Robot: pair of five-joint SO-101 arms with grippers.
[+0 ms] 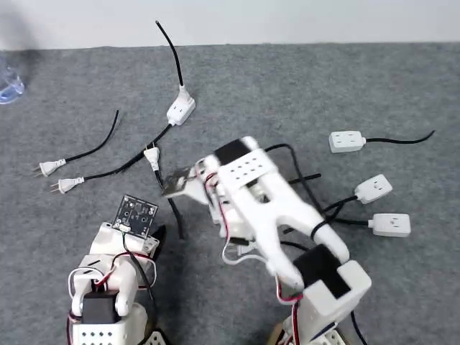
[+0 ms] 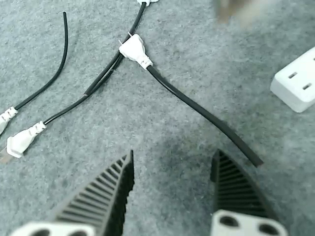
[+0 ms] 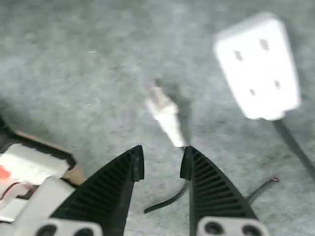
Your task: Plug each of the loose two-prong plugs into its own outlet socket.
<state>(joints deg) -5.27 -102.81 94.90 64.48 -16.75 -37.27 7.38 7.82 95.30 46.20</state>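
A loose white two-prong plug (image 1: 152, 156) lies mid-table on its black cord. My right gripper (image 1: 176, 185) hangs just beside it. In the right wrist view the gripper (image 3: 162, 150) is open, the plug (image 3: 165, 115) lies just past its fingertips, and a white outlet socket (image 3: 258, 64) sits beyond. My left gripper (image 2: 173, 155) is open over bare carpet, short of another plug. Two more loose plugs (image 1: 54, 176) lie at the left. Another outlet socket (image 1: 180, 109) lies farther back.
Three more white outlet sockets (image 1: 374, 188) with black cords lie at the right. The right arm (image 1: 273, 208) stretches across the middle over tangled cords. A clear object (image 1: 8, 85) sits at the far left edge. Grey carpet (image 1: 287, 86) covers the table.
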